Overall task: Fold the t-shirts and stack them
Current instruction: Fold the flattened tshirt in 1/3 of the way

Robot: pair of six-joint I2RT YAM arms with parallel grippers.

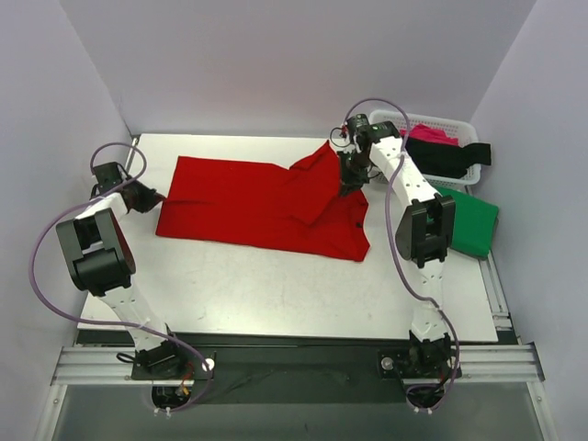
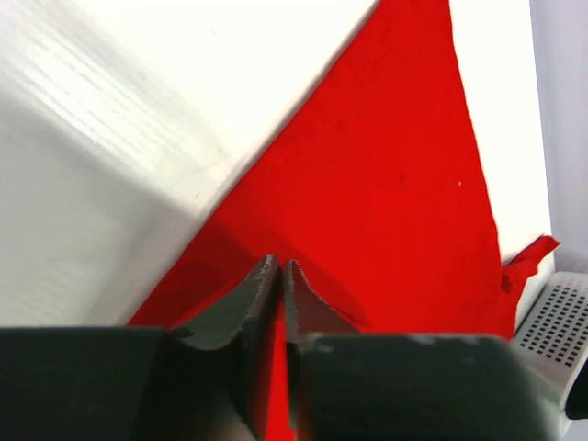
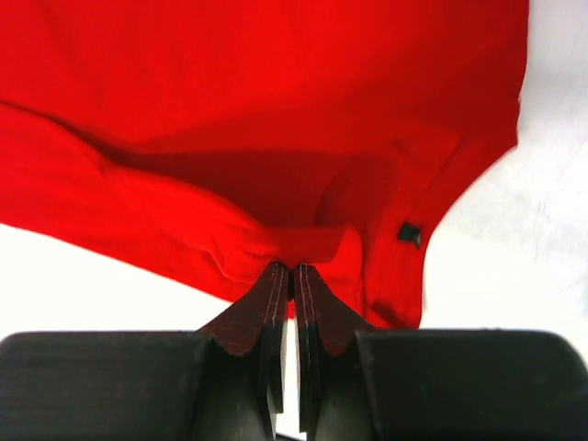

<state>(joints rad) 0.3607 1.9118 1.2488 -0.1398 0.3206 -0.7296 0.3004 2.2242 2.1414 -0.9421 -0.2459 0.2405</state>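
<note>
The right claw is pinched tight on a bunched fold of the large bright red cotton t-shirt. Its two dark fingers almost meet, with the cloth gathered at their tips. In the overhead view the pinched part rises off the white tabletop in a peak under this claw, while the rest of the garment lies spread flat away from it towards the left arm. Just beyond the right claw's tips and a little to one side, a small dark label shows on the red cloth. The left claw is narrowed to a thin slit at the opposite, left end of the same shirt. Red cloth shows inside the slit and runs out ahead of its tips, so it appears to grip that edge low against the table. Past the right claw, on the side away from the arm bases, a white plastic lattice basket holds a pink cloth garment and a black cloth garment, the black one hanging over the rim. Outward of the right claw, beside that arm's elbow, a folded green cotton t-shirt lies flat on the table, apart from the red one.
</note>
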